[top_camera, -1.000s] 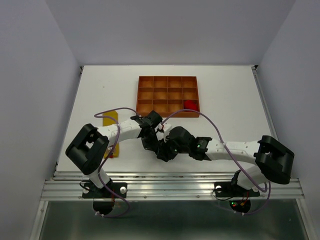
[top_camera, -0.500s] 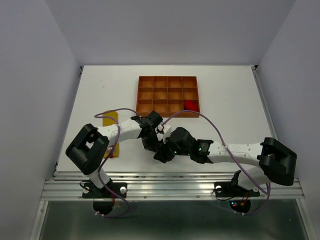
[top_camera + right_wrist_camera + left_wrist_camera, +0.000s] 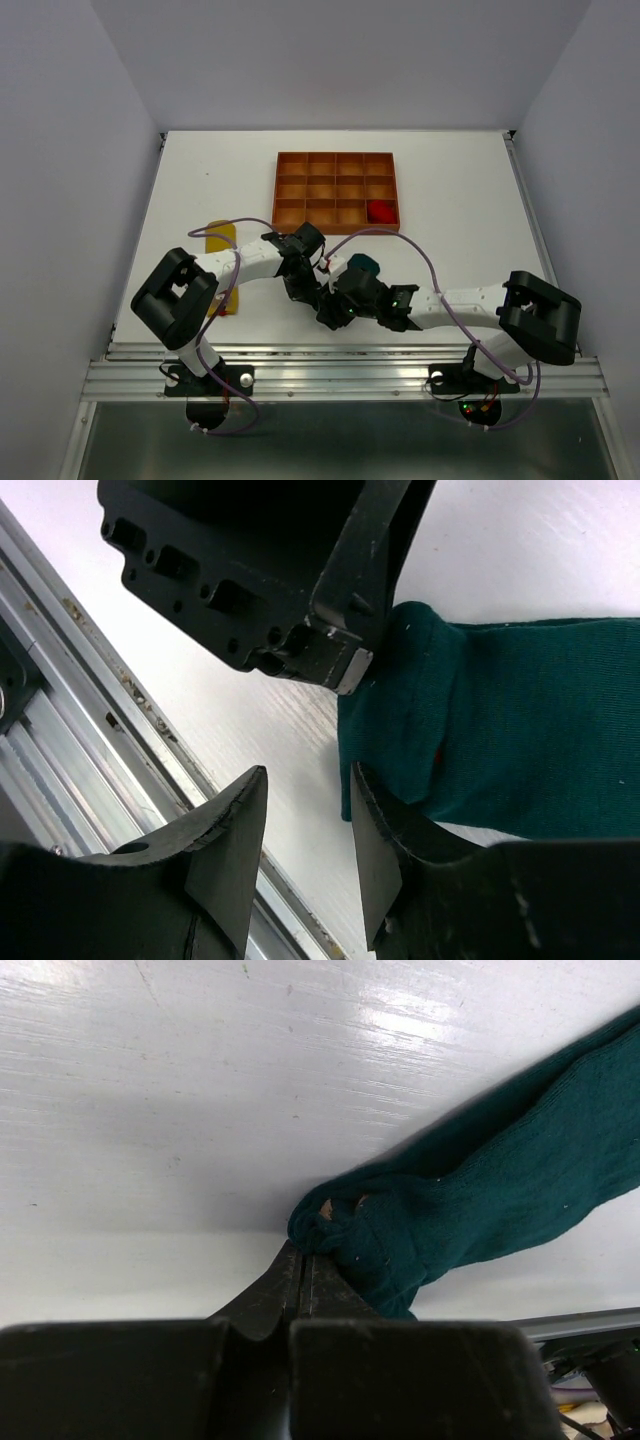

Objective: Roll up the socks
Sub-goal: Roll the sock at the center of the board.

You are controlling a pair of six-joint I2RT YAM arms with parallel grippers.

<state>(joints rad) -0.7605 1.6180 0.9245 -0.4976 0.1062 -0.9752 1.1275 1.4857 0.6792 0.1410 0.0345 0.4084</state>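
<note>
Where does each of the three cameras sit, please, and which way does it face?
Top external: above and behind the bases, looking down on the table, tray, red sock and yellow sock; left arm and right arm show.
Left wrist: on the left arm, looking along the left gripper, shut on the teal sock.
Right wrist: on the right arm, looking past the open right gripper at that sock.
Shared: both wrist views show the teal sock and the left gripper.
</note>
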